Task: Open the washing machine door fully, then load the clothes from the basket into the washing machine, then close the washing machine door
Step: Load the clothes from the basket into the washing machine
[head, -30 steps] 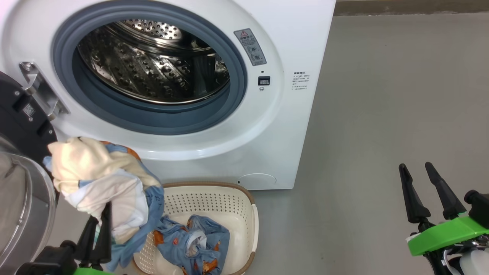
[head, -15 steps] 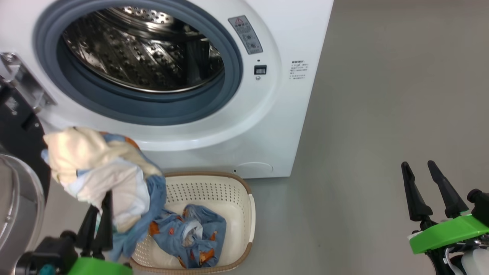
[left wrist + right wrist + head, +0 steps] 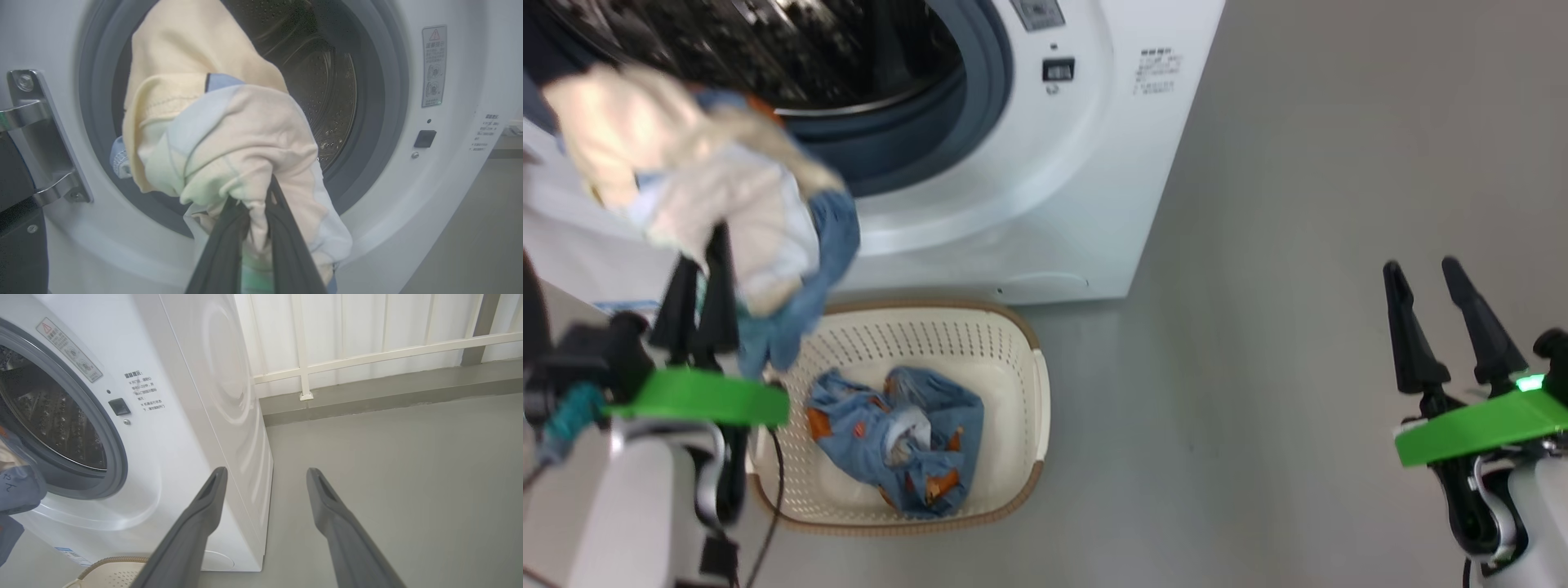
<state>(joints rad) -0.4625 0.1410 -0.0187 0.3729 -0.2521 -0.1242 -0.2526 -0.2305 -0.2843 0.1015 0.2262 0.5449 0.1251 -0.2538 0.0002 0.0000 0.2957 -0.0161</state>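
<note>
Bright even light, soft shadows, blurred head view

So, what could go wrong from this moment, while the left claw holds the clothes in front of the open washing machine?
1. The left claw pinches the bundle of clothes only at one fold; a blue tail droops and may snag on the grey gasket or slip out short of the drum.
2. A blue garment lies in the basket; stopping after this load would leave it out.
</note>
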